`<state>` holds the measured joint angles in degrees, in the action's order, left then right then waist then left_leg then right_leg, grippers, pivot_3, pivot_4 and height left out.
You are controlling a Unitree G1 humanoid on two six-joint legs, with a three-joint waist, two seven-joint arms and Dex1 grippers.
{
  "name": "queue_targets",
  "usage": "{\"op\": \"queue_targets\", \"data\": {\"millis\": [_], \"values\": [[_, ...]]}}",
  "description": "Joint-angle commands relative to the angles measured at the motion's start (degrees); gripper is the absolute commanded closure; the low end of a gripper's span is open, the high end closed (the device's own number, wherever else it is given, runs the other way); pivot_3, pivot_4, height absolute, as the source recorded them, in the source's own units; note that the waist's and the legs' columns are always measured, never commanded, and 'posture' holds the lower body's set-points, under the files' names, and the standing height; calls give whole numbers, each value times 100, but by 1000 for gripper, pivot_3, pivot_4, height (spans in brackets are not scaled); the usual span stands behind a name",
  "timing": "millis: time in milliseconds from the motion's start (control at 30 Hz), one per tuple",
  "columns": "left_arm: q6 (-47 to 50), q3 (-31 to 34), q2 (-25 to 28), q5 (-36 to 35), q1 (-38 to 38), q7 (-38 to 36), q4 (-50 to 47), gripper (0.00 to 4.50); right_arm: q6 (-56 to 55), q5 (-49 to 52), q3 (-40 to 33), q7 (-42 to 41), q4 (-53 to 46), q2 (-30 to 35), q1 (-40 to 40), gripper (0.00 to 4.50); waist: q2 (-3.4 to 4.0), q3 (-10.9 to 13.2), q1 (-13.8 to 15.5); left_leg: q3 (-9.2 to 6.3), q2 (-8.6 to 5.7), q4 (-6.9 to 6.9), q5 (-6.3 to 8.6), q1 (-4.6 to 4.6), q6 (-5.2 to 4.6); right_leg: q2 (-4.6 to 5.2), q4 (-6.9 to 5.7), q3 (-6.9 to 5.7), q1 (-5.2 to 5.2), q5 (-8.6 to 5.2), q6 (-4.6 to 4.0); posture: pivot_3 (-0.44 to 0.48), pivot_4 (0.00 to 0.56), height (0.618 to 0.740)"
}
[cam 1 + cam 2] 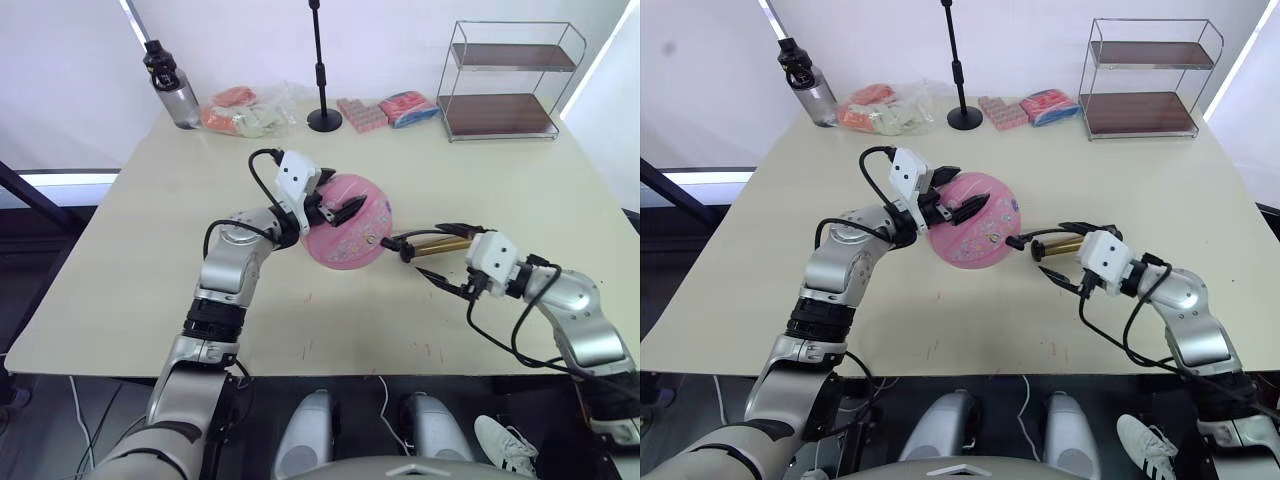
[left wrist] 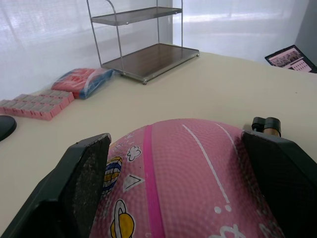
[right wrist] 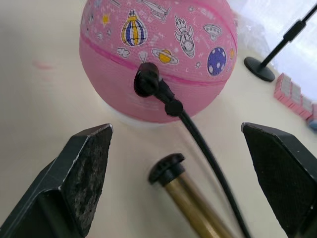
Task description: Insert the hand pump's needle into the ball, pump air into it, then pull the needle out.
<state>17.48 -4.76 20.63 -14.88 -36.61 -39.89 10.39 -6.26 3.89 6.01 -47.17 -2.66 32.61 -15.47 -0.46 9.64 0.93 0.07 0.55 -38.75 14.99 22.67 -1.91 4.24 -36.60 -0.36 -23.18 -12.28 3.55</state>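
On the beige table, near its middle, sits the round pink rubber ball, printed with a striped balloon, rockets and planets; no lettering can be read. Just to its right lies the slim bronze-gold hand pump, whose thin black hose ends in a black fitting pressed against the ball's side. The left gripper, elbow bent, straddles the ball's top with fingers spread wide. The right gripper hovers open around the pump's barrel.
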Motion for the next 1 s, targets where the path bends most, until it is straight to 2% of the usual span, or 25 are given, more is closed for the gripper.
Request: {"op": "queue_targets", "data": {"millis": [33, 500, 567, 633, 667, 733, 767, 833, 867, 1000], "values": [[21, -294, -71, 224, 97, -182, 370, 0, -463, -316, 203, 49, 152, -59, -323, 142, 0, 0, -2, 1, 0, 0, 0, 0, 0, 0, 0, 0, 0, 0, 0, 0, 150, 740], [2, -258, -177, 294, 81, -240, 473, 0, -1562, -1134, 773, 428, 1352, -497, -1129, 142, -4, -3, -2, -3, -4, -2, 0, -1, 0, 3, -4, -1, 2, 1, 0, 0, 150, 740], [9, -260, -166, 301, 104, -250, 458, 0, -1707, -1168, 794, 452, 1494, -521, -1193, 655, -4, -4, 0, -6, -4, -2, 0, -1, 0, 3, -4, -3, 2, 0, 0, 0, 150, 740], [16, -256, -162, 302, 112, -254, 452, 0, -1796, -1173, 814, 460, 1574, -535, -1233, 942, -4, -4, 0, -6, -4, -2, 0, -1, 0, 3, -4, -3, 2, 1, -1, 0, 150, 740], [21, -253, -165, 301, 114, -248, 447, 0, -1829, -1180, 821, 470, 1603, -544, -1243, 1638, -4, -4, -1, -6, -4, -2, 0, 0, 0, 3, -4, -2, 2, 1, 0, 0, 150, 740], [51, -236, -184, 274, 123, -235, 426, 0, -1907, -1197, 842, 475, 1680, -568, -1253, 2442, -4, -4, -3, -7, -4, -2, 0, 0, 0, 3, -4, -2, 2, 1, 0, 0, 150, 740], [61, -233, -191, 267, 128, -232, 416, 0, -1946, -1208, 847, 486, 1713, -579, -1256, 3264, -3, -3, -3, -9, -4, -2, 0, -1, 0, 3, -5, -2, 2, 1, 0, 0, 150, 740], [68, -247, -194, 274, 144, -236, 396, 0, -1989, -1206, 832, 506, 1753, -601, -1254, 3685, -4, -4, -4, -11, -4, -2, 0, -1, 0, 3, -4, -2, 2, 1, 0, 0, 150, 740], [72, -252, -193, 277, 149, -239, 391, 0, -2010, -1210, 829, 514, 1784, -601, -1254, 4074, -4, -4, -4, -13, -4, -2, 0, -1, 0, 3, -5, -2, 2, 1, 0, 0, 150, 740], [64, -258, -190, 294, 167, -233, 390, 0, -1946, -1042, 751, 499, 1830, -629, -1211, 4078, -3, -4, -6, -14, -4, -2, 0, -1, 0, 3, -4, -1, 2, 1, 0, 0, 150, 740]]}}
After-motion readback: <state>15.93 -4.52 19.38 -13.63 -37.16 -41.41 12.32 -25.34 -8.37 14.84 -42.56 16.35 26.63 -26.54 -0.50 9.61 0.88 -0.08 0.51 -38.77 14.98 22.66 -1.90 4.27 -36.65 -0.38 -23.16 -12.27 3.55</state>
